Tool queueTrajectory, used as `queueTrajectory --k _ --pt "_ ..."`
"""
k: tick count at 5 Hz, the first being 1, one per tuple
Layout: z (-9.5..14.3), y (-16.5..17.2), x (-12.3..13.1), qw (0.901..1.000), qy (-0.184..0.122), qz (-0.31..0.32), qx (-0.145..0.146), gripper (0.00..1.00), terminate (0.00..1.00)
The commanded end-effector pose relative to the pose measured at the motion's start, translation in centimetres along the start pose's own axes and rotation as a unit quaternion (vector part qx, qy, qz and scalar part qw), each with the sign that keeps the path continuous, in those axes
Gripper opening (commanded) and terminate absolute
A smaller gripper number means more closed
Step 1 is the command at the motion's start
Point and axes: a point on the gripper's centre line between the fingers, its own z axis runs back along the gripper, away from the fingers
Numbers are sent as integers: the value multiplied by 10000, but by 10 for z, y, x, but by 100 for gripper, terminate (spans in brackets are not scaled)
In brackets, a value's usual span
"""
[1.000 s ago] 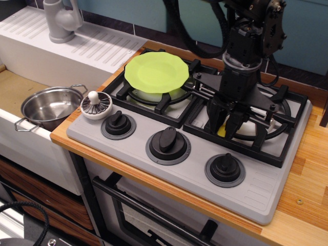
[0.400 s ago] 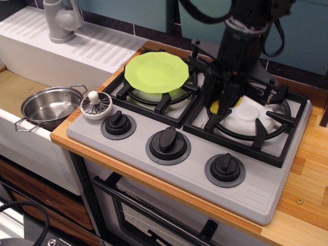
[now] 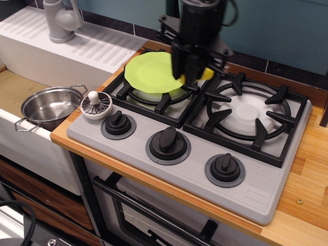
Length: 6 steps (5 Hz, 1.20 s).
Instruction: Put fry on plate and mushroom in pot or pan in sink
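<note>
My gripper (image 3: 190, 76) is shut on the yellow fry (image 3: 205, 74) and holds it above the right edge of the lime-green plate (image 3: 151, 72), which lies on the left stove burner. The fry shows as a yellow bit between the black fingers. The white mushroom (image 3: 96, 105) with dark gills stands on the grey stove panel at the front left corner. The shiny steel pot (image 3: 47, 106) sits in the sink (image 3: 13, 89), just left of the mushroom, and holds nothing.
The right burner (image 3: 249, 115) with its black grate is bare. Three black knobs (image 3: 168, 141) line the front of the stove panel. A grey tap (image 3: 60, 20) stands on the ribbed drainboard behind the sink. Wooden counter (image 3: 307, 169) lies to the right.
My gripper lifted the fry off the right burner and carried it left and back, to above the plate's right edge. The mushroom and pot have not moved.
</note>
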Motion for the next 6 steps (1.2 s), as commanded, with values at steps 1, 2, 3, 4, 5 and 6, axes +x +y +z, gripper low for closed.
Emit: queueTrajectory --k 1,2,3,4,5,6 --pt "-16 43 1 9980 -570 -238 109 0 0" --pt "-23 61 4 9966 -718 -398 90 0 0" --pt "-24 70 7 9956 -785 -509 102 0 0" --pt "-24 77 11 9947 -834 -591 99 0 0" --pt "-27 67 15 9958 -717 -552 141 100 0" --pt "-17 56 12 9977 -524 -429 73 100 0"
